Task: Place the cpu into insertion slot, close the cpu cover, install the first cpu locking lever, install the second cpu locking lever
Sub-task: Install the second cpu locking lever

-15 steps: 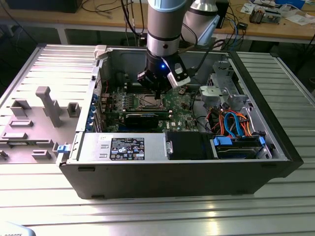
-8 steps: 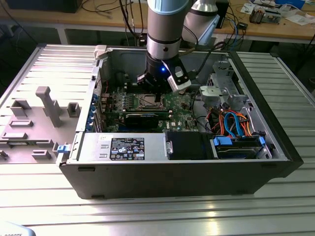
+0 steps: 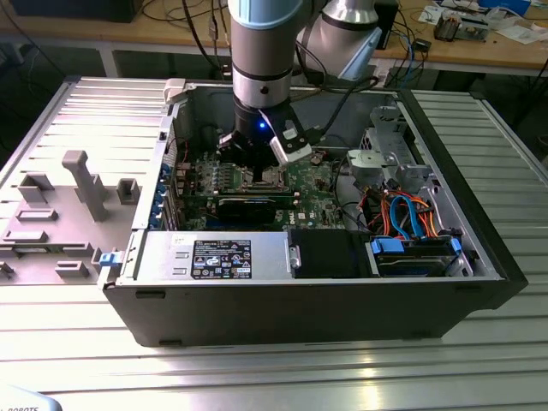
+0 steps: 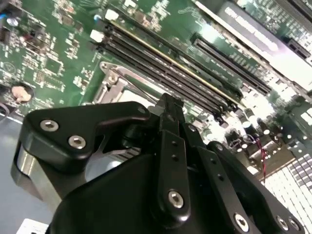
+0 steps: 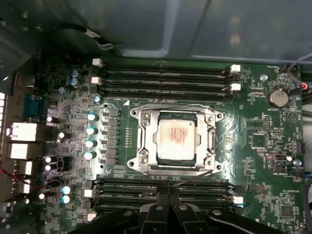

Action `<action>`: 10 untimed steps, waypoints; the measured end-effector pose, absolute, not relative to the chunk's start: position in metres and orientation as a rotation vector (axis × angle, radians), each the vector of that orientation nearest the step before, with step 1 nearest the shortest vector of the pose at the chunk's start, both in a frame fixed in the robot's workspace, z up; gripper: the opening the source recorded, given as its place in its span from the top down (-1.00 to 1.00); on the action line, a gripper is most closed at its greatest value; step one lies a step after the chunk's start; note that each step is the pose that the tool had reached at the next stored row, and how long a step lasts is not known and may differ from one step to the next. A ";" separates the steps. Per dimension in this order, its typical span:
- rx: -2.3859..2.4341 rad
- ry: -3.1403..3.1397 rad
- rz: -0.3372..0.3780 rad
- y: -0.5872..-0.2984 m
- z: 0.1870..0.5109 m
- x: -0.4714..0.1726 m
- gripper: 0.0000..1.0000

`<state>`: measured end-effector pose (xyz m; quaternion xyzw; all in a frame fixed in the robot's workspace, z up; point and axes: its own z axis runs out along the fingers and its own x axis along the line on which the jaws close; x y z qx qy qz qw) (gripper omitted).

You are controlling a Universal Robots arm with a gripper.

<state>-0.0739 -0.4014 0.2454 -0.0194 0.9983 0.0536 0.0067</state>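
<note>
In the first wrist view the cpu lies flat in the insertion slot, its dull metal top showing through the cut-out of the cpu cover, which lies down around it. One thin wire locking lever slants from the socket's corner toward my gripper, and its free end meets the fingertips. Another lever runs along the socket's opposite side. The fingers are shut together, with nothing seen between them. In the second wrist view the gripper tip hovers by the socket frame. In the exterior view the gripper hangs over the motherboard.
Long black memory slots flank the socket on both sides. A black expansion card, the power supply and a drive cage with orange and blue cables fill the case. A grey fixture stands outside at the exterior view's left.
</note>
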 end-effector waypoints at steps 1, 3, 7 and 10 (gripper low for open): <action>-0.061 3.123 0.170 -0.401 0.245 -0.074 0.79; -0.061 3.123 0.170 -0.401 0.245 -0.074 0.79; -0.062 3.125 0.174 -0.401 0.245 -0.074 0.79; -0.063 3.127 0.180 -0.401 0.245 -0.074 0.79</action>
